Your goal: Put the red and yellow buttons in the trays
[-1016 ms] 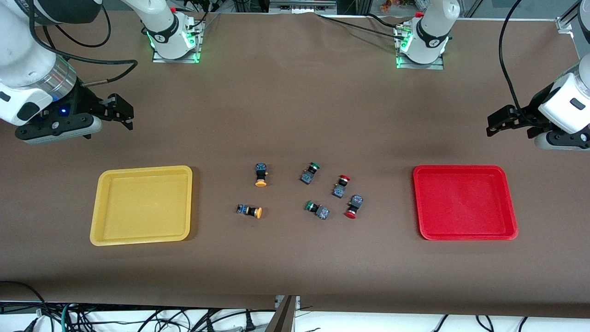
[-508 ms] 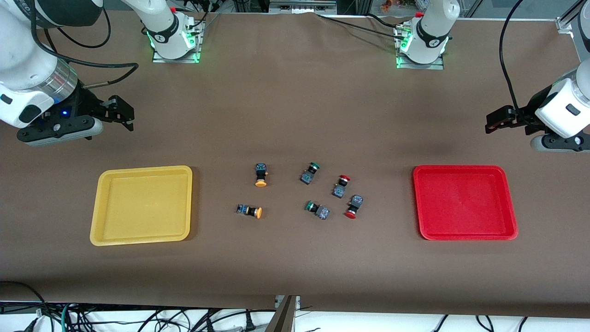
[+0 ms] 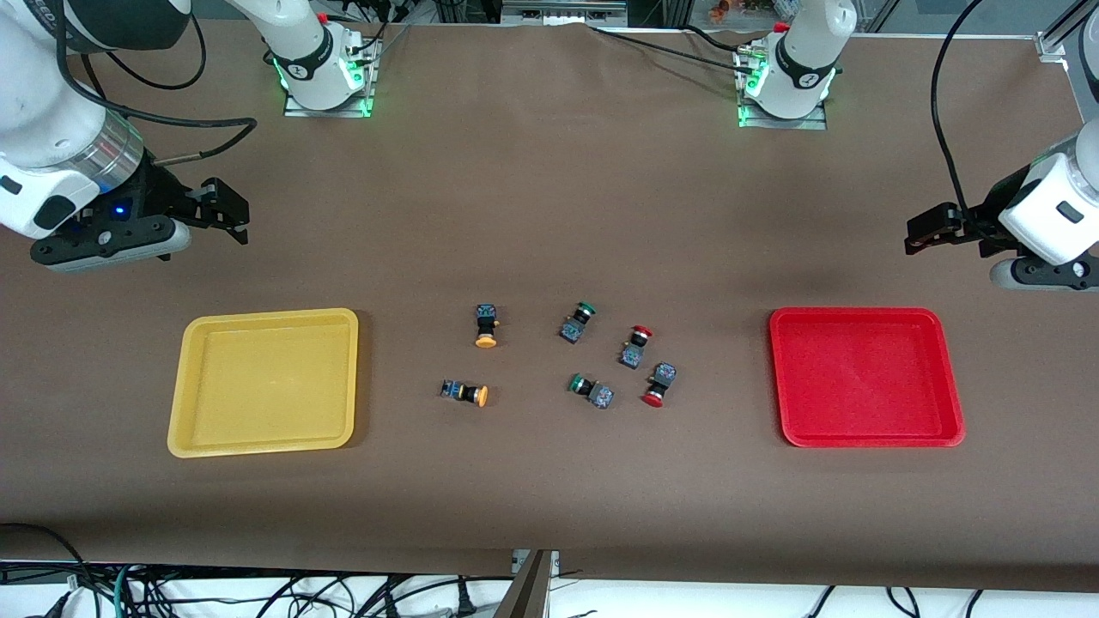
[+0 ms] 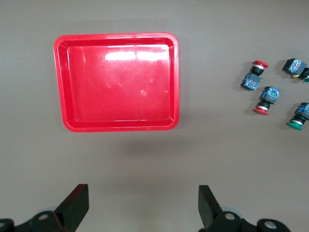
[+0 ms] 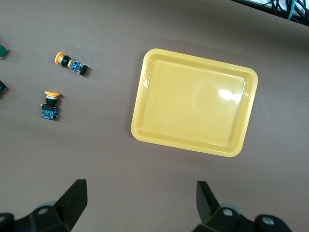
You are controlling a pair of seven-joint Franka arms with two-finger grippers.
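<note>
Two yellow-capped buttons [image 3: 486, 327] [image 3: 464, 393] lie mid-table, toward the yellow tray [image 3: 266, 386]. Two red-capped buttons [image 3: 635, 346] [image 3: 658, 384] lie toward the red tray [image 3: 865, 378]. Both trays hold nothing. My right gripper [image 3: 233, 213] hangs open over bare table beside the yellow tray. Its wrist view shows that tray [image 5: 193, 108], the yellow buttons [image 5: 70, 64] [image 5: 49, 105] and the open gripper [image 5: 141, 200]. My left gripper [image 3: 923, 230] hangs open over bare table beside the red tray. Its wrist view shows that tray [image 4: 118, 82], the red buttons [image 4: 253, 77] [image 4: 265, 99] and the open gripper [image 4: 143, 203].
Two green-capped buttons [image 3: 578, 322] [image 3: 592, 390] lie among the red and yellow ones, close to the red pair. The arm bases [image 3: 326, 77] [image 3: 786, 86] stand along the table edge farthest from the front camera. Brown cloth covers the table.
The left arm's hand has drifted slightly over the table; the right arm has barely shifted. Buttons and trays lie where they were.
</note>
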